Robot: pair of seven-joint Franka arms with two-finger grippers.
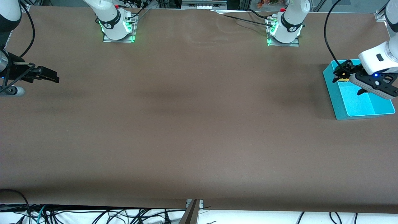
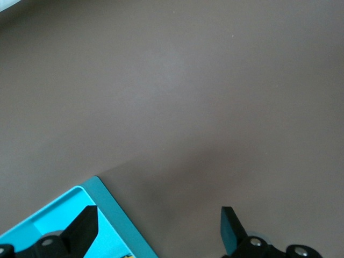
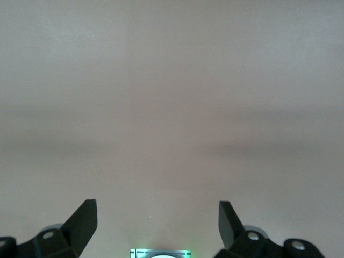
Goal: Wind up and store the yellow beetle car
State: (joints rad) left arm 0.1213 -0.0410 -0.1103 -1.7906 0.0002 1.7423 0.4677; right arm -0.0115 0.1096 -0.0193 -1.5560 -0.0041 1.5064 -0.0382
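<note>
The turquoise bin [image 1: 339, 102] stands at the left arm's end of the table. My left gripper [image 1: 341, 72] hangs over the bin's corner that is farthest from the front camera, fingers wide open and empty. A small patch of the yellow beetle car [image 1: 343, 79] shows just under the gripper, inside the bin. In the left wrist view the open gripper [image 2: 159, 226] straddles the bin's rim [image 2: 115, 215], and only a yellow sliver of the car [image 2: 127, 255] shows at the picture's edge. My right gripper [image 1: 49, 76] waits open and empty over the table's right-arm end; the right wrist view [image 3: 157, 223] shows bare table between its fingers.
The brown table [image 1: 192, 124] stretches between the two arms. The arm bases [image 1: 118, 29] [image 1: 284, 32] with green lights stand along the edge farthest from the front camera. Cables hang below the table's near edge [image 1: 124, 214].
</note>
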